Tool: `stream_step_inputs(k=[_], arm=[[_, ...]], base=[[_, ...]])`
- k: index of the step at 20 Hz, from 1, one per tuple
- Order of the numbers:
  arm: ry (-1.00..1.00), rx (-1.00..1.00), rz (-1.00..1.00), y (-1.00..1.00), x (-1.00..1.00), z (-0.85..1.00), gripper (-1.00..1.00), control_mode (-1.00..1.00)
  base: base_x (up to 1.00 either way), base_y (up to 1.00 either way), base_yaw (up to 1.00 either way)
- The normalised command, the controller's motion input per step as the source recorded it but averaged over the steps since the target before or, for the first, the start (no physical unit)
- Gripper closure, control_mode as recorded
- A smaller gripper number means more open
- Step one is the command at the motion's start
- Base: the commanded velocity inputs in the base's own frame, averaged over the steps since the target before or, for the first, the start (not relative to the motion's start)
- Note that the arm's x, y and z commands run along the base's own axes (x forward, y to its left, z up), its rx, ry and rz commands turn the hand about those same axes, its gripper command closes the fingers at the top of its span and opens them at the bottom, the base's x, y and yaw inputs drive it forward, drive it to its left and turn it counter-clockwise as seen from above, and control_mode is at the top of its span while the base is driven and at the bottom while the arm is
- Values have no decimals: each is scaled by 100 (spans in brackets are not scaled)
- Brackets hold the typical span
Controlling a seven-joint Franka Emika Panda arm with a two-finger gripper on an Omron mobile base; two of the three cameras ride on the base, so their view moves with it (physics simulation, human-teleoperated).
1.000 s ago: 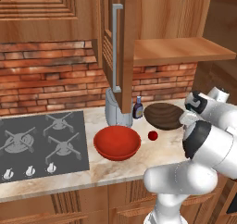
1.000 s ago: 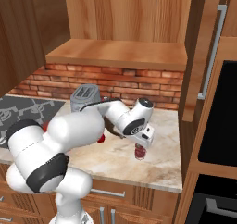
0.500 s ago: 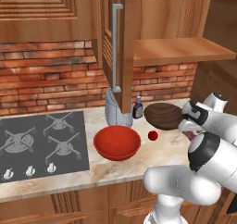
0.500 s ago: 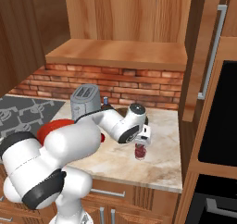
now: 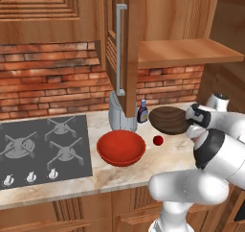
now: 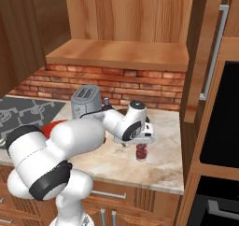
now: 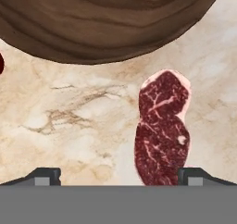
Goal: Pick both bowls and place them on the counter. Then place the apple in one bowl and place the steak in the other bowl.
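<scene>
beige marble counter (image 5: 143, 171) already carries both bowls: the red bowl (image 5: 121, 148) sits just to the right of the stovetop's right edge, and the dark brown bowl (image 5: 169, 120) rests further right, near the brick wall, so the first half of the job looks done. neither bowl has anything in it that i can see. the apple (image 5: 158, 140) lies loose on the marble between the two bowls, touching neither. the steak (image 7: 162, 127) lies flat on the counter just beside the brown bowl's rim, on the near side of it in the hand view; in the right base view it shows below the hand as a small reddish piece (image 6: 141, 151). the gripper (image 7: 120, 176) hangs over the counter with its jaws spread as wide as they go and grips nothing; the steak sits between the two tips but off towards one of them, not centred. so what remains, as i judge it, is both placements: the steak, seemingly the one in hand now, into the brown bowl, and the apple into the red one.
</scene>
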Motion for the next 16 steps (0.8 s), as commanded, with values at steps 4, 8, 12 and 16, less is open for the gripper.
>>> stream_step_inputs(k=[4, 8, 12, 16], arm=[[13, 0, 7, -11, 5, -10, -100, -100], [1, 0, 7, -8, 4, -34, -100, -100], [0, 0, 8, -16, 16, -26, -100, -100], [0, 0, 5, -17, 24, -14, -100, -100]], base=[[0, 0, 0], [0, 0, 0], [0, 0, 0], [0, 0, 0]])
